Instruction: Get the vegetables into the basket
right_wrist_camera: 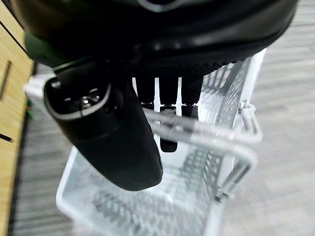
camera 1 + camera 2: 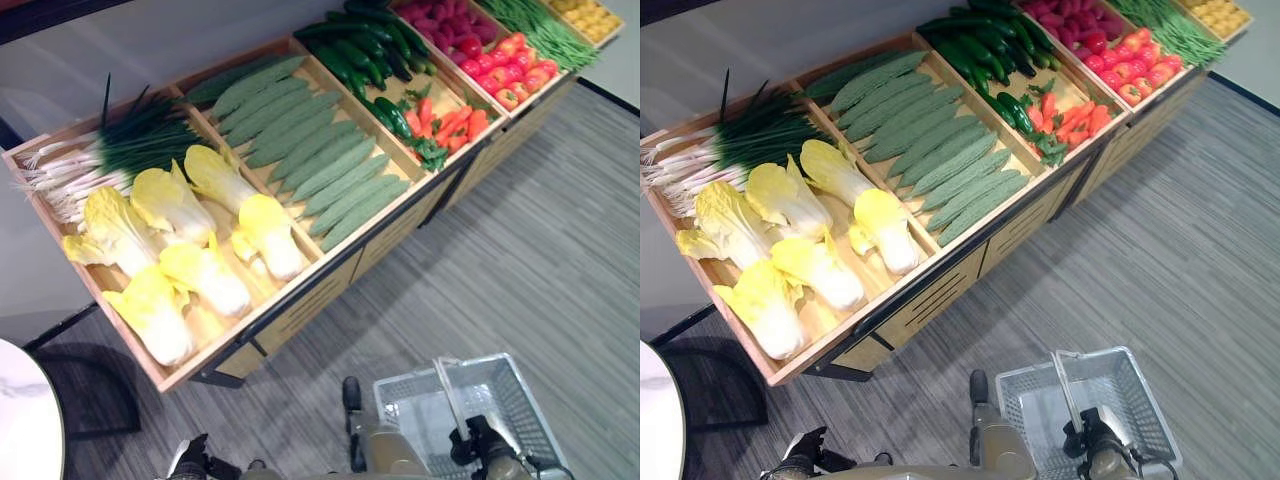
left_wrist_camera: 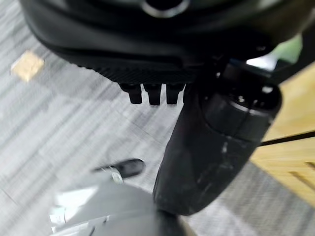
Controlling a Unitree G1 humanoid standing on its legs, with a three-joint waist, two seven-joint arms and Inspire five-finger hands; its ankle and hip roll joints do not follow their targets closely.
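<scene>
Hanging low, the right hand (image 1: 147, 93) curls round the handle (image 1: 206, 135) of the grey basket (image 2: 520, 400); the left hand (image 3: 162, 54) hangs with fingers spread, holding nothing. Vegetables (image 2: 300, 150) lie in the wooden crates (image 2: 330, 265).

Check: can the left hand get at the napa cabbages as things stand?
Probably yes: left hand hangs low and holds nothing, the napa cabbages lie uncovered in the nearest crate on its side; right hand holds the basket handle.
</scene>
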